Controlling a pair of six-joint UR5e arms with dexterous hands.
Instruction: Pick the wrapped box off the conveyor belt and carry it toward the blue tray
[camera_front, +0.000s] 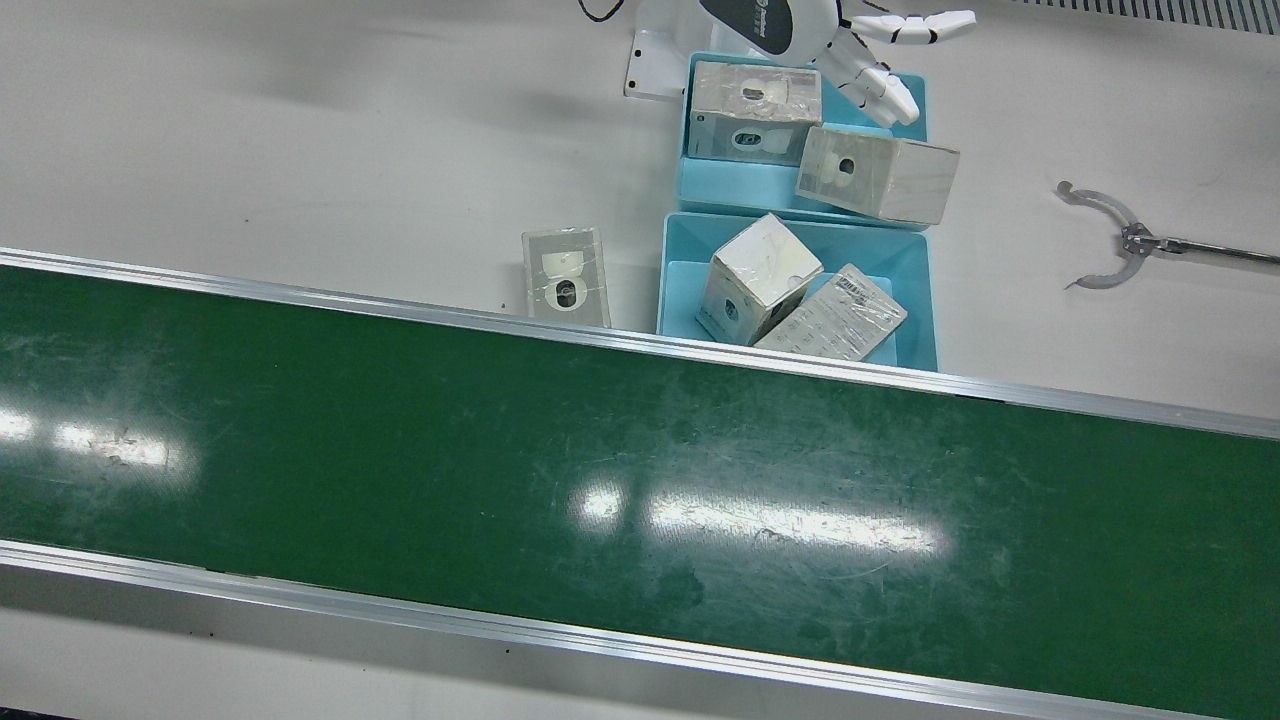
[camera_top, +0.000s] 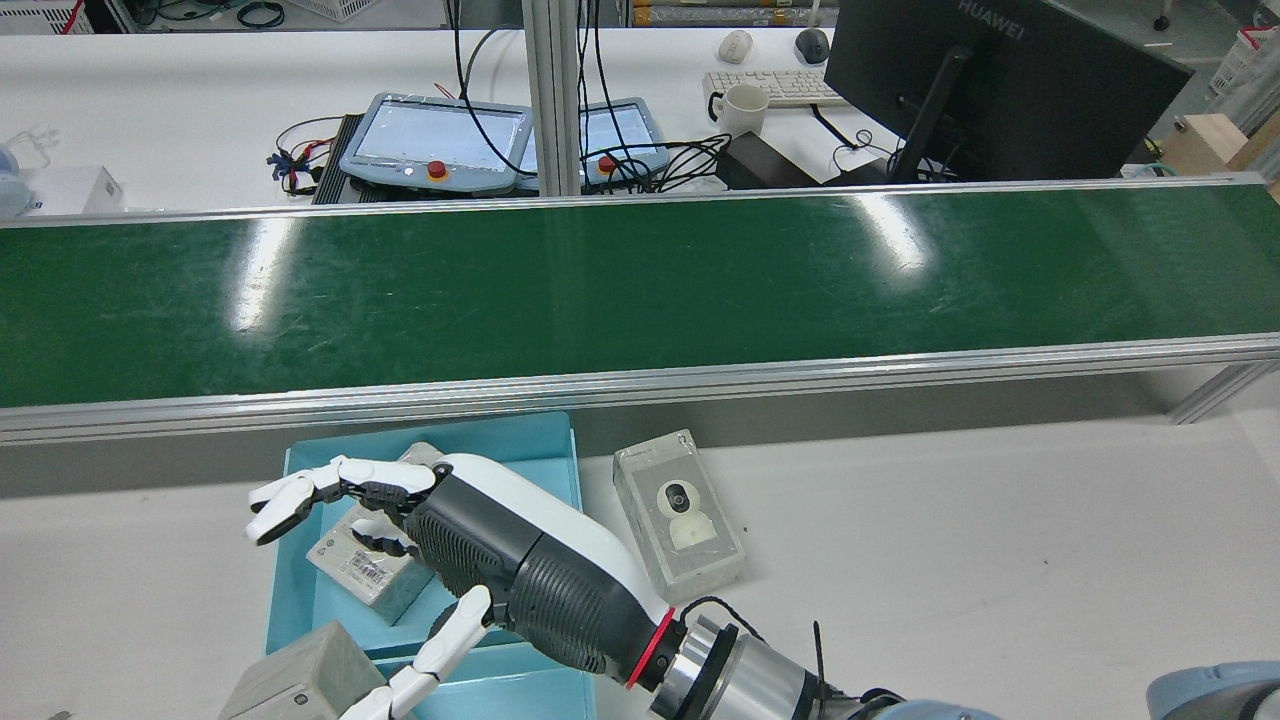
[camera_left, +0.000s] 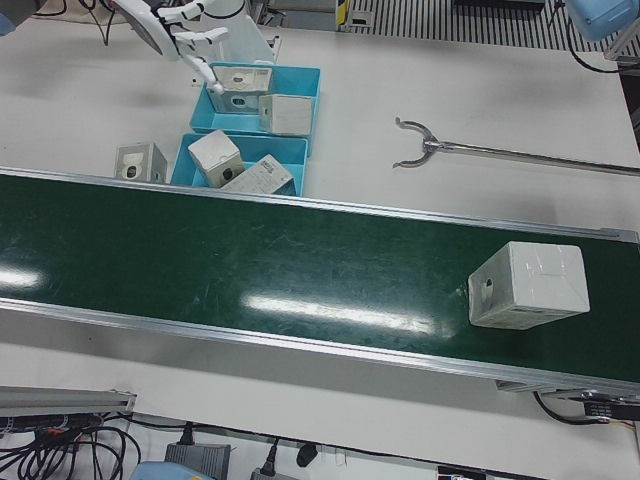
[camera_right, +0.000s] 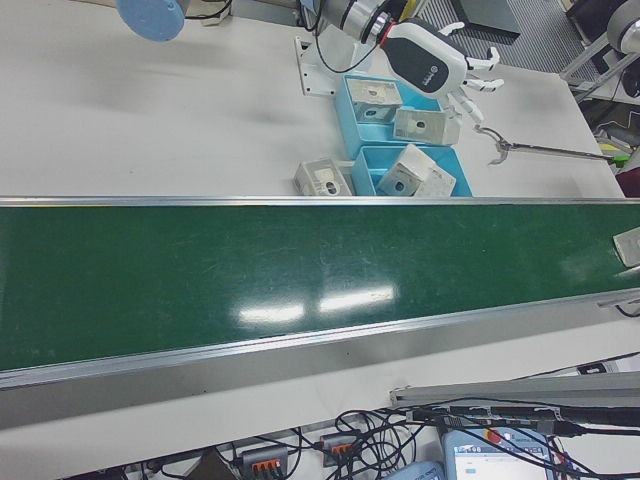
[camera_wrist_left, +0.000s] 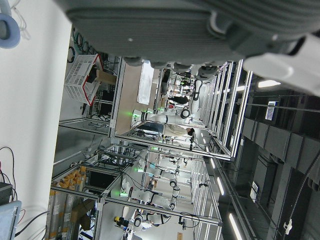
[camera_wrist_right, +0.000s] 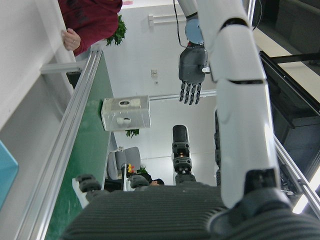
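Observation:
The wrapped box (camera_left: 528, 285) lies on the green conveyor belt (camera_left: 250, 260) near its right end in the left-front view, also seen in the right hand view (camera_wrist_right: 126, 113). No hand touches it. My right hand (camera_front: 860, 55) hovers open over the far blue tray (camera_front: 740, 185), fingers spread and holding nothing (camera_top: 440, 530). A second blue tray (camera_front: 690, 250) sits between that one and the belt. Each tray holds two wrapped boxes. My left hand (camera_wrist_right: 192, 70) hangs high above the belt, fingers apart and empty.
One more wrapped box (camera_front: 566, 275) lies on the white table beside the near tray. A long grabber tool (camera_front: 1110, 240) rests on the table past the trays. A person in a dark red top (camera_wrist_right: 90, 20) stands near the belt's end.

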